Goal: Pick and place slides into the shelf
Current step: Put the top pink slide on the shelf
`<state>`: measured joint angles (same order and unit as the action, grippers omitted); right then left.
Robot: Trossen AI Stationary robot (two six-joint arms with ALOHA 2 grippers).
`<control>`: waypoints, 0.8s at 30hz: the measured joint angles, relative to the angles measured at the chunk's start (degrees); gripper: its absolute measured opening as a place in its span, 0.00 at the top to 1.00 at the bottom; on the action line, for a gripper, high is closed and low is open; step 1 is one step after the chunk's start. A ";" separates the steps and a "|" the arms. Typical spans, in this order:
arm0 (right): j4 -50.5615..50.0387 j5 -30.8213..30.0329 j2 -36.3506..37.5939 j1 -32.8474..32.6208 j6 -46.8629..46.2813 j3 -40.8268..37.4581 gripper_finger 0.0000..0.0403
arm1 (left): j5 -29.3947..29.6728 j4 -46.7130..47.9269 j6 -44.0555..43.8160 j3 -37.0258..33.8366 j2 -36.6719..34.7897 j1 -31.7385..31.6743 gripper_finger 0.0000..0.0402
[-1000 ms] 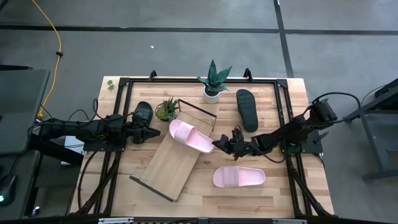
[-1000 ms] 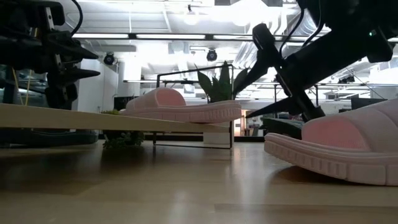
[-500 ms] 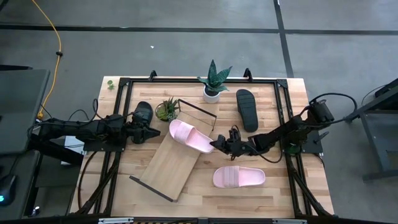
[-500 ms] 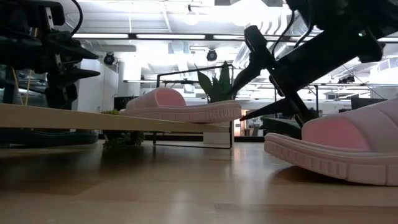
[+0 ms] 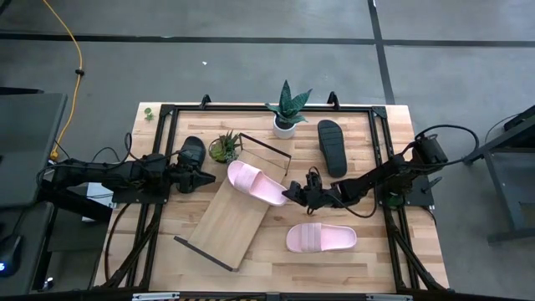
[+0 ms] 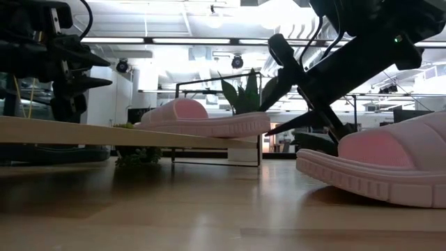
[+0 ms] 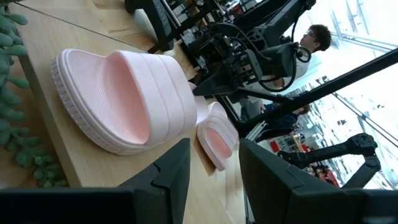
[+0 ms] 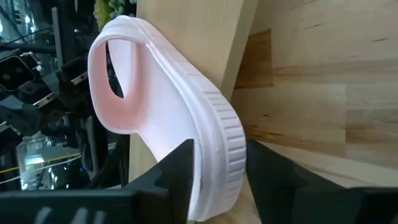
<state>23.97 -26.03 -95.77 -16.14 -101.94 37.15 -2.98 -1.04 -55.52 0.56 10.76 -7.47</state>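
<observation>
Pink slide (image 5: 257, 184) is on the shelf (image 5: 236, 219), heel hanging off the edge, long axis running 10 to 4. Left gripper (image 5: 211, 178) waits at its 9 o'clock, fingers apart, empty. Right gripper (image 5: 294, 193) straddles the heel, fingers not clamped; it's nearer.

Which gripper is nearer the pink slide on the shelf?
Right. The right gripper is at the heel end of the pink slide, jaws either side of its edge. The left gripper waits off the shelf, near the slide's toe end.
</observation>
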 joint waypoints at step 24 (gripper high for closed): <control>0.19 5.07 0.00 -1.92 3.00 0.00 0.89 | 0.00 0.00 0.17 0.02 0.00 0.00 0.68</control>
<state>24.15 -20.96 -95.77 -18.06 -98.94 37.15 -2.98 -1.04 -55.35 0.57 10.76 -7.47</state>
